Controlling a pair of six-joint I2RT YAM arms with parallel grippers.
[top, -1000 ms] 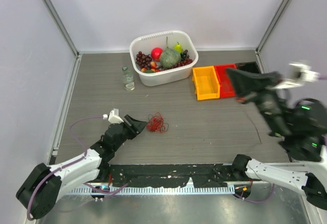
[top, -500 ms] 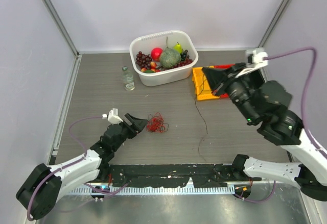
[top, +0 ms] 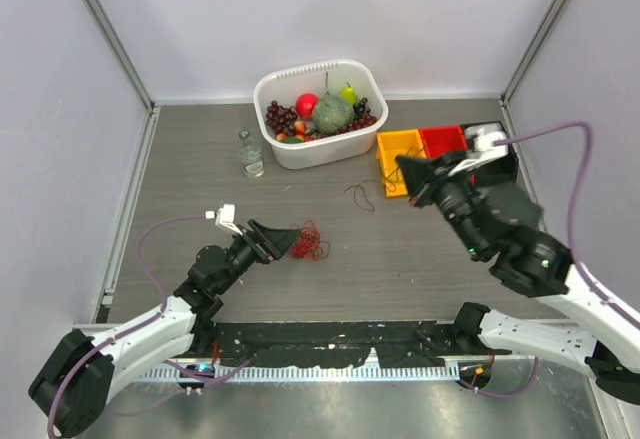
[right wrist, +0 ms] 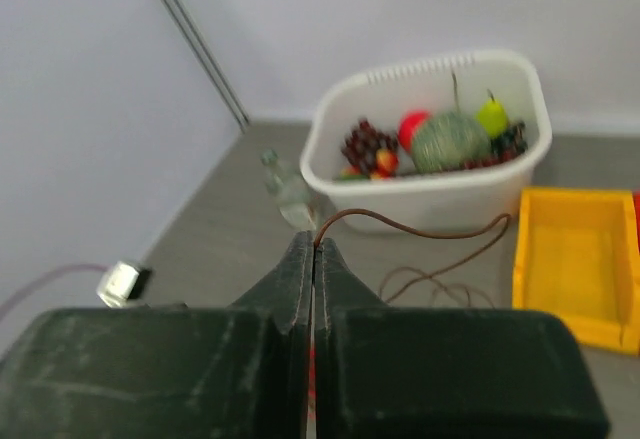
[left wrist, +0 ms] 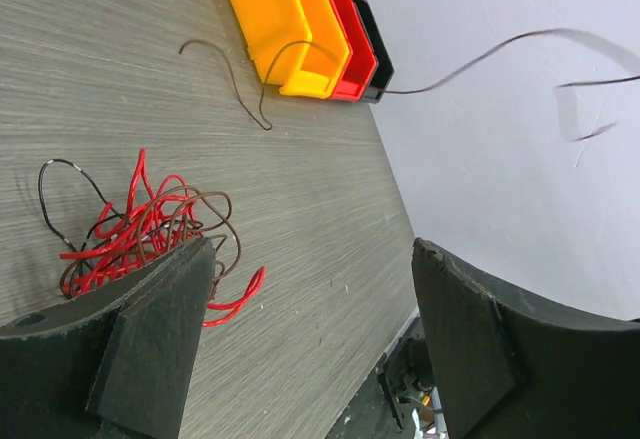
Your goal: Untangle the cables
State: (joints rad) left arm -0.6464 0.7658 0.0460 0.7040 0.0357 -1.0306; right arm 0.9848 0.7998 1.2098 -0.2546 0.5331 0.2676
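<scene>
Standing by the table, I see the left gripper [left wrist: 310, 259] low over the wood with its fingers [left wrist: 150, 349] wide apart and nothing between them. The right gripper [right wrist: 315, 244] is raised, its two fingers pressed flat together on the end of one thin brown strand [right wrist: 440, 234]. That strand arcs away from the fingertips and sags down toward the table.

The cables [left wrist: 140, 224] lie just past the tip of the left gripper's inner finger, and I can't tell whether they touch it. They are a loose nest of red loops with a few darker wires threaded through.

They look nearly weightless and quite limp. I'd expect the whole clump to slide along the table if any one loop is tugged, so something has to pin it. The wires are hair-fine and probably slippery, so a pinch has to land square on a loop or it will slip out. The best hold for the open fingers seems to be the dense red middle. The outer loops would be left free for pulling out singly.
</scene>
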